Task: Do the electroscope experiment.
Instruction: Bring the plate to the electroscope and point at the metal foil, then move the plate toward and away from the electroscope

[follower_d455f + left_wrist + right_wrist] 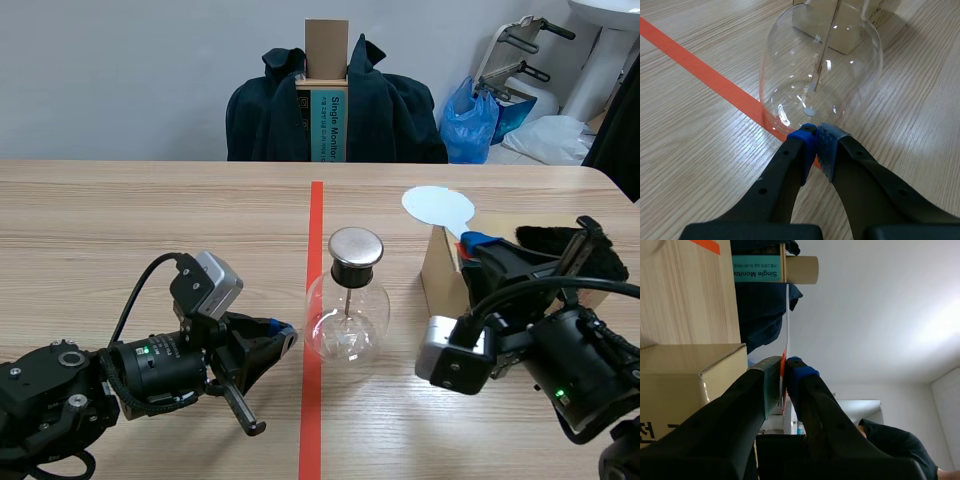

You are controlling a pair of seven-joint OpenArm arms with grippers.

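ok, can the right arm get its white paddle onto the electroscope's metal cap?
Probably yes. The right gripper, shut on the white paddle, is raised beside the cardboard box; nothing stands between it and the metal cap. The left gripper sits low at the base of the flask, below the cap.

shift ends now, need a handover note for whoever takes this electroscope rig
Left gripper: shut on nothing, tips at the base of the clear glass flask electroscope with its round metal cap.
Right gripper: shut on the pale blue round flat paddle, raised by the brown cardboard box, apart from the cap.
Done: paddle in hand.
Left: probably bring the paddle to the cap and watch the rod inside.
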